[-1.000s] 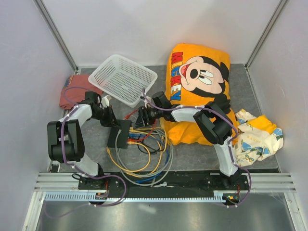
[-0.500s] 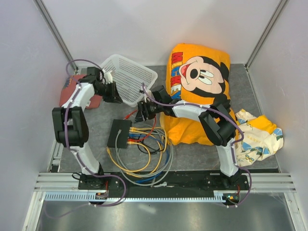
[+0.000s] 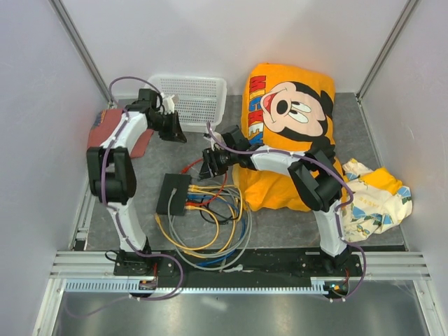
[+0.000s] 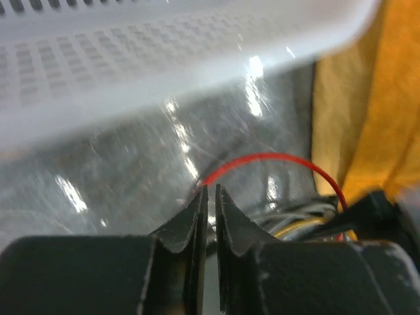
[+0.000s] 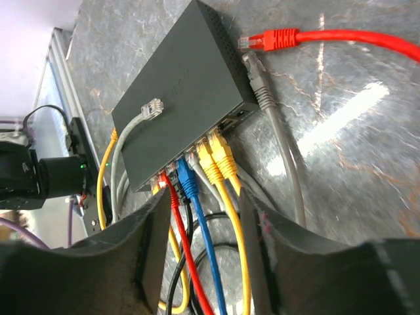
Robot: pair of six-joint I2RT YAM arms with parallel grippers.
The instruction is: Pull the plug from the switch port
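Observation:
The black switch (image 3: 173, 194) (image 5: 177, 98) lies flat on the mat. Red, blue and yellow plugs (image 5: 197, 170) sit in its front ports. A loose red plug (image 5: 272, 41) and a loose grey plug (image 5: 252, 72) lie beside it, and another grey plug (image 5: 149, 108) rests on its lid. My right gripper (image 3: 206, 166) (image 5: 207, 252) is open just short of the ports, its fingers either side of the red, blue and yellow cables, touching none. My left gripper (image 3: 175, 129) (image 4: 211, 191) hovers by the white basket, all but shut with a thin slit and nothing in it.
The white mesh basket (image 3: 192, 98) (image 4: 164, 59) stands against the back wall. A yellow Mickey pillow (image 3: 290, 105) lies behind the right arm, with a printed cloth (image 3: 374, 199) at far right and a red cloth (image 3: 105, 129) at far left. Coiled cables (image 3: 210, 224) fill the front.
My left arm has left the switch and swung back to the basket, which has shifted toward the wall. The right gripper has narrowed slightly and stayed about where it was.

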